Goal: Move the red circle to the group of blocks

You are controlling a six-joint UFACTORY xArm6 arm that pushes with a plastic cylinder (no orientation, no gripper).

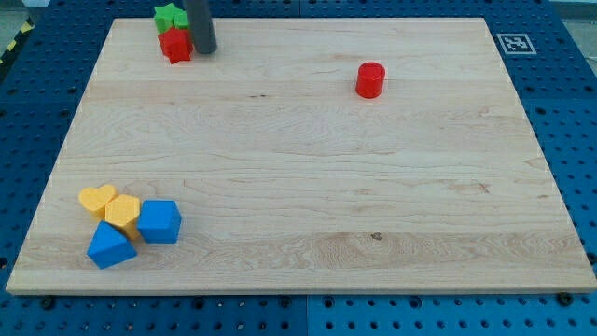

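Wooden board (298, 215). My tip (205, 51) (bare rod, no pincer, holds nothing) touches red star (174, 45) by green block (170, 16), top left; red circle (370, 80) sits well apart, to the view's right.

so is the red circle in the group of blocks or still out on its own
Out on its own: the red circle sits alone.

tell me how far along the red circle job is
Done: nothing that shows. The red circle sits alone at the view's upper right, apart from every block. In hand: my tip is at the view's top left, beside the red star and green star, far from the circle. Left: the whole push, probably to the yellow heart, yellow hexagon, blue cube and blue triangle at bottom left.
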